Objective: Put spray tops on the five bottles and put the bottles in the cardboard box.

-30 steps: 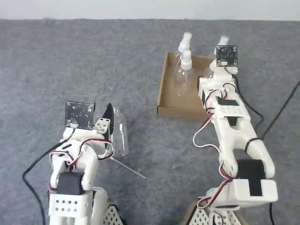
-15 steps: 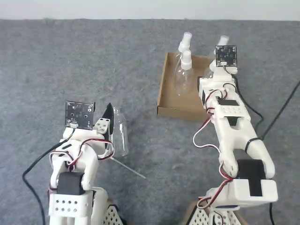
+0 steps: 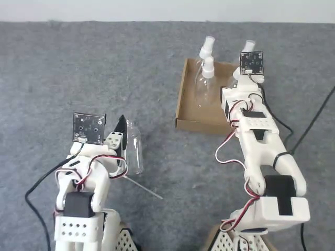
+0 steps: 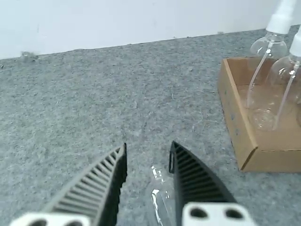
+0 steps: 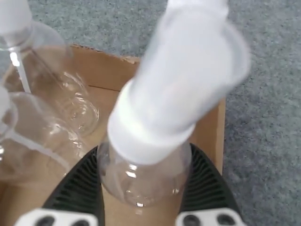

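Observation:
A clear bottle [image 3: 134,149] without a top lies on the grey carpet by the near left arm. My left gripper [image 4: 148,146] stands part open above the carpet, with that bottle [image 4: 160,197] below and beside its right finger. The cardboard box [image 3: 180,99] stands at the far right with two capped bottles [image 3: 204,83] upright in it. My right gripper [image 5: 143,155] is shut on a third bottle [image 5: 141,179] with a white spray top [image 5: 183,61], held over the box's right side [image 5: 207,127]. That top [image 3: 249,46] shows beyond the wrist camera in the high view.
A thin dip tube [image 3: 144,188] lies on the carpet to the right of the left arm. Black cables run beside both arm bases. Open carpet stretches across the far left and between the arms.
The right arm has shifted very slightly downward with its bottle. The left arm and the lying bottle have not moved.

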Tool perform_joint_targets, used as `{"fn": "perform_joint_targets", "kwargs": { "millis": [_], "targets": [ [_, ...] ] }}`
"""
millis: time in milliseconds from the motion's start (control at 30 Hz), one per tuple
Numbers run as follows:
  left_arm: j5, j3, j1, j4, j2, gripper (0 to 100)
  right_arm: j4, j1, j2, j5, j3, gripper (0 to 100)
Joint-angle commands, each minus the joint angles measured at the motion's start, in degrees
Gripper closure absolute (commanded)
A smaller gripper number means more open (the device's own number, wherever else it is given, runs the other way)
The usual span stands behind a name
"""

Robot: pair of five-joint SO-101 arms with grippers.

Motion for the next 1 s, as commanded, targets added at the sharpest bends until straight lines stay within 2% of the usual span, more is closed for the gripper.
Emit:
{"fn": "perform_joint_targets", "kwargs": {
  "millis": [0,200,433,700,967],
  "targets": [
    [0.2,-2.0,-0.4,-1.8,0.3,87,-0.7,0.2,-0.7,0.6,-0.7,98.6],
    [0.2,-2.0,-0.4,-1.8,0.3,87,-0.6,0.2,-0.6,0.8,-0.4,85.0],
    [0.2,-2.0,-0.4,-1.8,0.3,87,-0.6,-1.3,-0.7,1.0,-0.6,81.9],
    [0.2,-2.0,-0.4,-1.8,0.3,87,2.9,-1.6,-0.7,0.8,-1.8,68.6],
    [0.2,-2.0,-0.4,-1.8,0.3,87,3.9,-1.4,-0.8,0.7,-3.7,67.7]
  ]
}}
